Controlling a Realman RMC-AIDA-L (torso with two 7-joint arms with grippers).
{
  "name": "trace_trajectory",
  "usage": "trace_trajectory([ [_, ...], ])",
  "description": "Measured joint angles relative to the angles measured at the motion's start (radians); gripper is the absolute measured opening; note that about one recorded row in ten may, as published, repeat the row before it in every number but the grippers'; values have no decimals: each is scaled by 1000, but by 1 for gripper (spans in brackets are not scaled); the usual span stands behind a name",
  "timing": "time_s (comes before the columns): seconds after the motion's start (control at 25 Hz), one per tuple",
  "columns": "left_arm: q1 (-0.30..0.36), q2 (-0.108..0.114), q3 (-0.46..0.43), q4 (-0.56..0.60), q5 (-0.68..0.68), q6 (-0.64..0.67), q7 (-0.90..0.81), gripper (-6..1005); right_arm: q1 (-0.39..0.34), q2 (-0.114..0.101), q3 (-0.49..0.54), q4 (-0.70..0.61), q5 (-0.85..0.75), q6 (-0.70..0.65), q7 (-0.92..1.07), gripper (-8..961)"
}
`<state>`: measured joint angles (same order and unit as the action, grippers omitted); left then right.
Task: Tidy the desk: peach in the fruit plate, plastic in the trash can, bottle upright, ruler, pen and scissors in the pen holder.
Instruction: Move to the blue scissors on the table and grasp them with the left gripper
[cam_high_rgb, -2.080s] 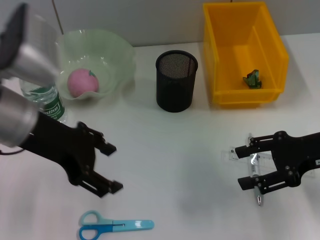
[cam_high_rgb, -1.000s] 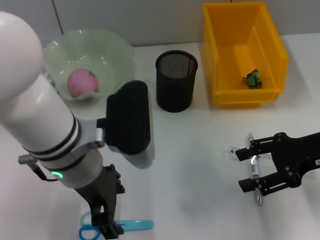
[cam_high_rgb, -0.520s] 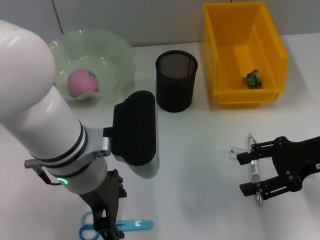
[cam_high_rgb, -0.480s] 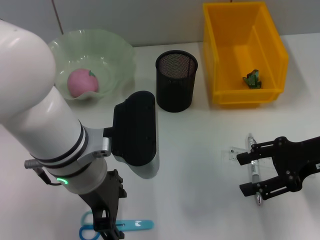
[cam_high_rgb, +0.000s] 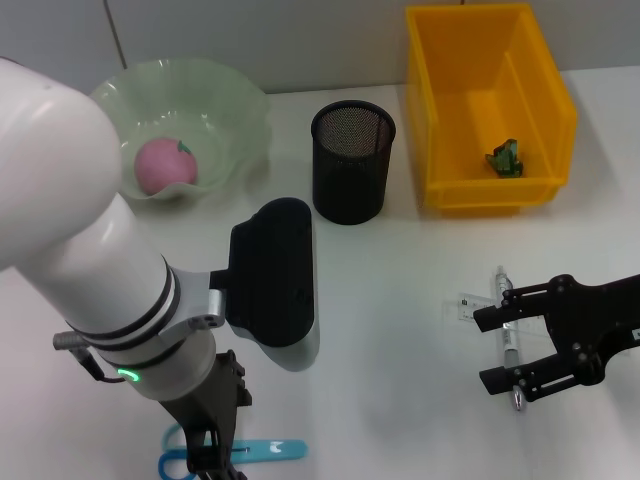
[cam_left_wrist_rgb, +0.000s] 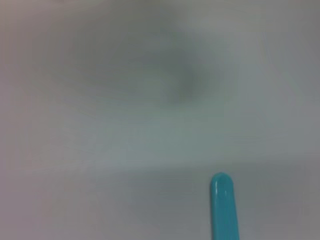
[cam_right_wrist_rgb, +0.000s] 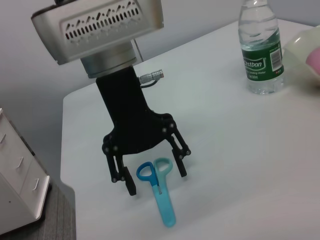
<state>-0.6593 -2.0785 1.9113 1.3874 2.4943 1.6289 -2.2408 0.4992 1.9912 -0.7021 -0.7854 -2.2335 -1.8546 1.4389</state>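
The blue scissors (cam_right_wrist_rgb: 161, 192) lie flat near the table's front edge, also seen as scissors (cam_high_rgb: 255, 452) in the head view. My left gripper (cam_right_wrist_rgb: 157, 182) hangs open just over them, one finger on each side of the handles. My right gripper (cam_high_rgb: 484, 348) hovers open above the pen (cam_high_rgb: 506, 338), which lies across the clear ruler (cam_high_rgb: 466, 306). The pink peach (cam_high_rgb: 163, 163) rests in the green fruit plate (cam_high_rgb: 235, 110). A green scrap of plastic (cam_high_rgb: 505, 158) lies in the yellow bin (cam_high_rgb: 490, 200). The bottle (cam_right_wrist_rgb: 260, 50) stands upright beside the plate. The black mesh pen holder (cam_high_rgb: 352, 165) stands mid-table.
My left arm's white forearm (cam_high_rgb: 80, 230) fills the left of the head view and hides the bottle there. The left wrist view shows only bare table and the scissors' blue tip (cam_left_wrist_rgb: 222, 205). A table corner (cam_right_wrist_rgb: 67, 100) drops off beyond the left arm.
My left arm swung from the left side round over the scissors and lowered. The right gripper drifted slightly toward the front edge over the pen.
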Motion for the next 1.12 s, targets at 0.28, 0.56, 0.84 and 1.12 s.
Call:
trace_trajectory([
  [0.28, 0, 0, 21, -16, 12, -20, -6, 738, -1, -1, 0, 0, 0, -2, 0, 792],
  [0.56, 1, 0, 43, -16, 12, -24, -15, 710, -4, 0, 0, -1, 0, -2, 0, 792],
  [0.84, 3, -1, 50, -16, 15, -27, -17, 663, -5, 1, 0, -3, 0, -2, 0, 792],
  [1.12, 3, -2, 49, -11, 15, -22, -17, 595, -5, 1, 1, -3, 0, -1, 0, 792],
])
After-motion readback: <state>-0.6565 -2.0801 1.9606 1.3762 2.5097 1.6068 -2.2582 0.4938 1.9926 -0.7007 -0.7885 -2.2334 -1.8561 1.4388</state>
